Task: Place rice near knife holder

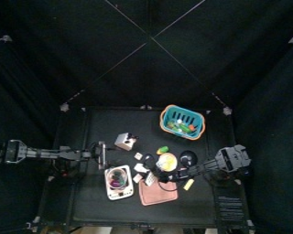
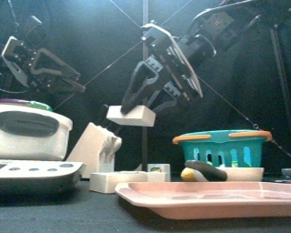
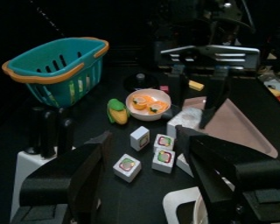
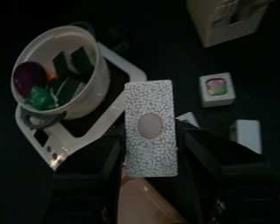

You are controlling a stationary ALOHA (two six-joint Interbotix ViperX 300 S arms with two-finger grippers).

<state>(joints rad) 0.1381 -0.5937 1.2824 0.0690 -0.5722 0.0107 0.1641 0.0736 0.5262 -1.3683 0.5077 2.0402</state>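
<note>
The rice [image 4: 150, 122] is a white speckled packet held between the two jaws of my right gripper [image 4: 150, 138]. In the front view the rice [image 2: 130, 114] hangs above the table under the right gripper [image 2: 152, 91], up and to the right of the knife holder [image 2: 97, 148]. The knife holder [image 1: 124, 142] is a small pale block standing at the table's left middle, and it also shows in the right wrist view as the knife holder [image 4: 230, 19]. My left gripper [image 3: 149, 171] is open and holds nothing; it hangs high at the left [image 2: 30, 56].
A teal basket [image 1: 182, 119] stands at the back right. A pink board [image 2: 209, 193] lies at the front. A white cooker with a bowl [image 4: 60, 70] sits front left. Small sushi blocks [image 3: 149, 149] and a bowl of food [image 3: 147, 102] lie mid-table.
</note>
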